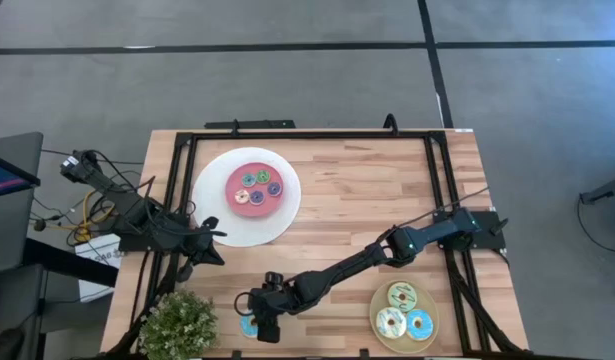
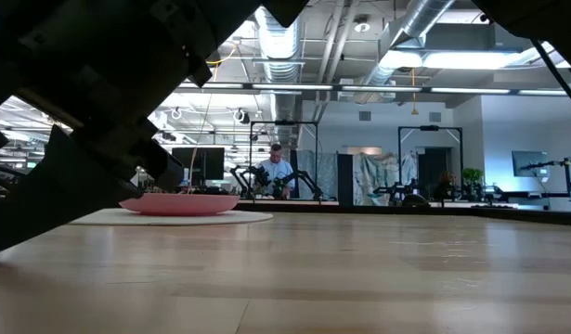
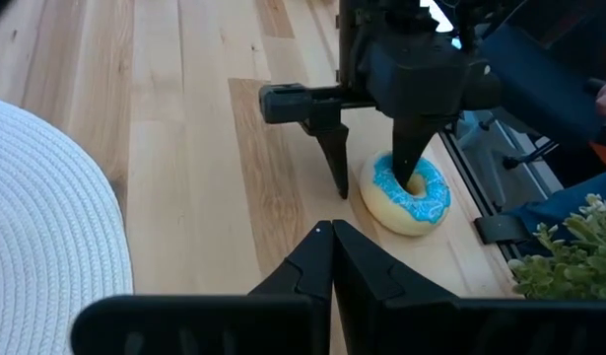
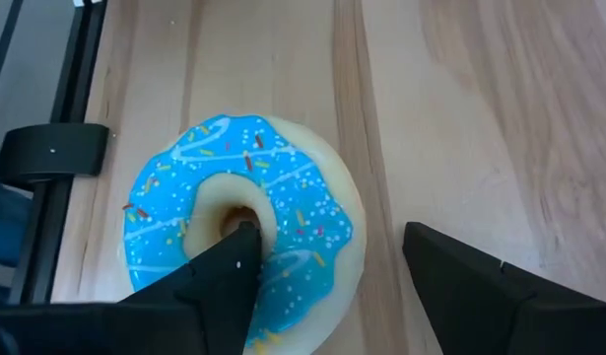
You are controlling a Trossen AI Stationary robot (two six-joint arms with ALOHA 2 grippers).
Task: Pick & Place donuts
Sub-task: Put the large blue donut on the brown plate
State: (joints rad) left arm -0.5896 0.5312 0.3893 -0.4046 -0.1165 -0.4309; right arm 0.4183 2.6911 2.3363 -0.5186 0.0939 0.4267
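A large donut with blue icing (image 4: 283, 212) lies flat on the wood near the table's near-left corner (image 1: 249, 326). My right gripper (image 4: 327, 251) is open above it, pointing down, one finger in the hole and the other on the bare wood beside the ring, as the left wrist view also shows (image 3: 373, 187). My left gripper (image 3: 332, 237) is shut and waits near the table's left edge (image 1: 215, 245). Three more large donuts, green, cream and blue, lie on the tan plate (image 1: 427, 300). Tiny donuts sit on the pink plate on the white mat (image 1: 212, 215). My right gripper comes from above, pointing down, with one fingertip (image 4: 234, 251) inside the blue donut's hole (image 4: 229, 212) and the other finger (image 4: 450, 271) outside the ring, apart from its cream rim. Whether the inner finger touches the hole's wall, I cannot tell. The donut lies flat on the table.
A potted plant (image 1: 177, 325) stands at the near-left corner, close to the blue donut. Black frame rails (image 4: 46, 148) run along the table's edges. Bare wood lies between the two plates. In the low view a person (image 2: 276, 167) sits in the room far behind.
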